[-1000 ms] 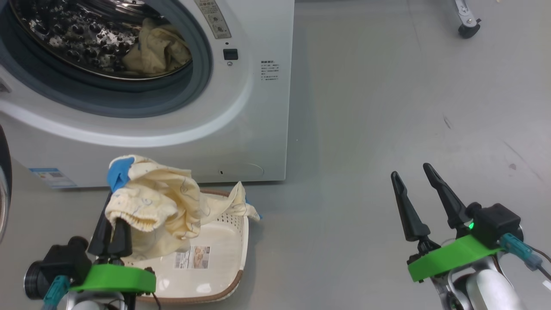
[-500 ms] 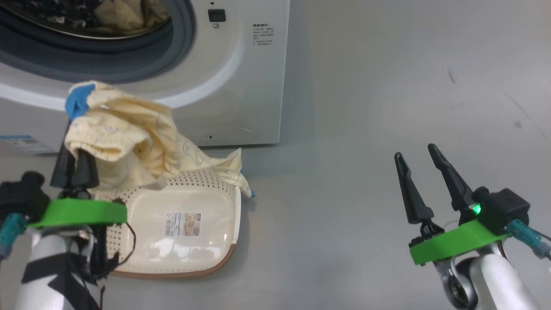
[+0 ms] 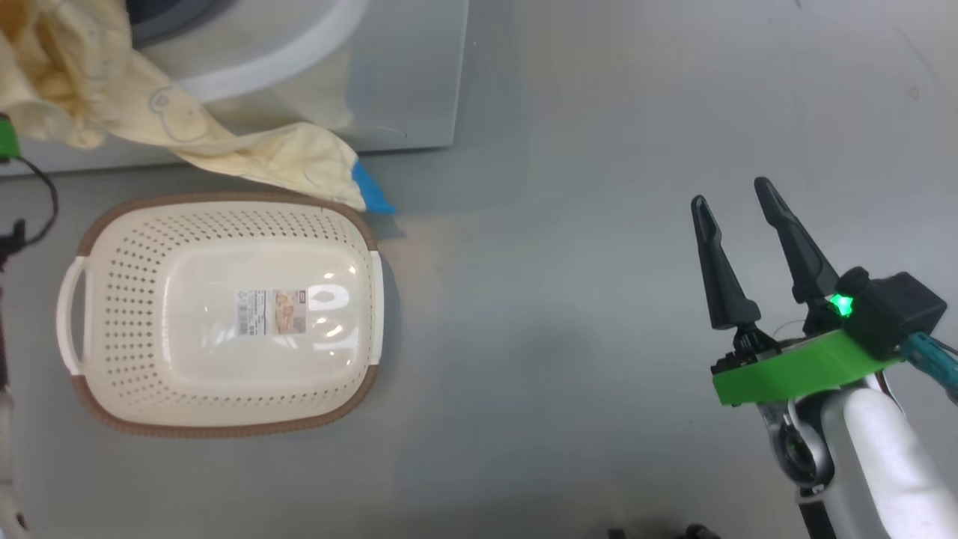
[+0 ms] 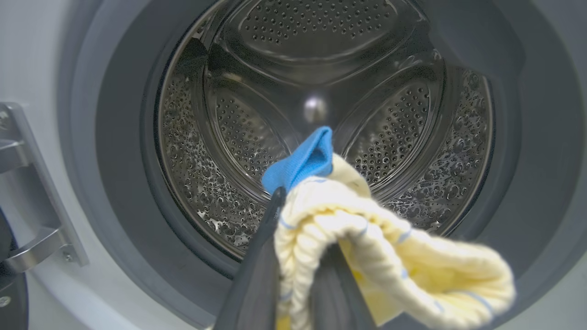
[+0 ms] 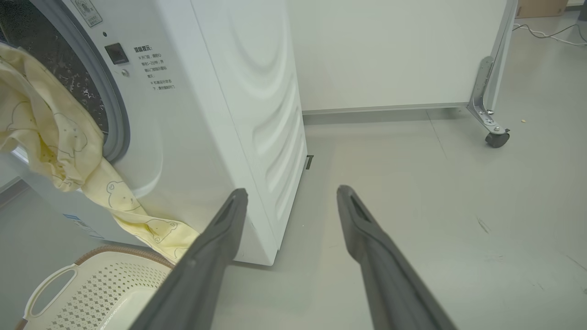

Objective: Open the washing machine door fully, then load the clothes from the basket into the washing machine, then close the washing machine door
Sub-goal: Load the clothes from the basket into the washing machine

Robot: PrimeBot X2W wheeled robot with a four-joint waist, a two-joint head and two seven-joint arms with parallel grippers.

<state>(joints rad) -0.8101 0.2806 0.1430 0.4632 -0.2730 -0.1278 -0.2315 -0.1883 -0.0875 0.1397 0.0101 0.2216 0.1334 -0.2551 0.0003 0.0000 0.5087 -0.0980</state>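
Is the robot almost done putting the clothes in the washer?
Nearly. Done: the washing machine stands open, and the basket is empty. In hand: the left pincer is shut on a yellow garment right before the drum, its tail hanging outside. Left: drop it in, then shut the door.

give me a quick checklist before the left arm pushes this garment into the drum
1. Grip: left gripper shut on the garment: ok.
2. Path: the drum lies straight ahead, with nothing across its mouth: ok.
3. Trailing cloth: the garment's tail hangs outside, down the washer front toward the basket: not ok.
4. Basket: nothing in it: ok.
5. Right gripper: open, holding nothing, over the floor beside the washer: ok.
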